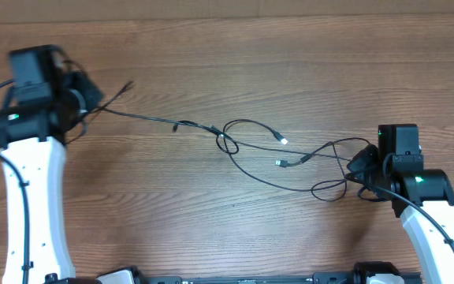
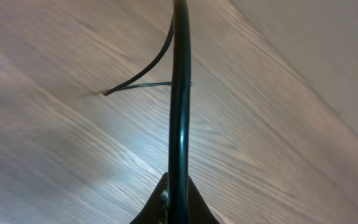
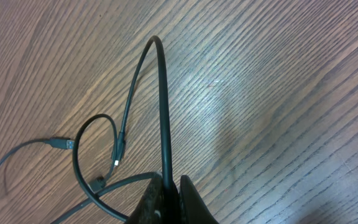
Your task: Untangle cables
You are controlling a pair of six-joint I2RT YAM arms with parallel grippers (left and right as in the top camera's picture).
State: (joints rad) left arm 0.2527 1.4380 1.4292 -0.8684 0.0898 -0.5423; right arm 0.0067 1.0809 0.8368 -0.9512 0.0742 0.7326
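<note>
Cables (image 1: pixel 280 163) sit pinched in your closed left gripper (image 2: pixel 178 190) and closed right gripper (image 3: pixel 169 185) (loops between them tangled), so pulling apart could cinch the knot (image 1: pixel 225 140) tight.

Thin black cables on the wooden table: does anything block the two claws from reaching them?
Nothing visible does. The left gripper and right gripper are each shut on the thin black cables.
</note>
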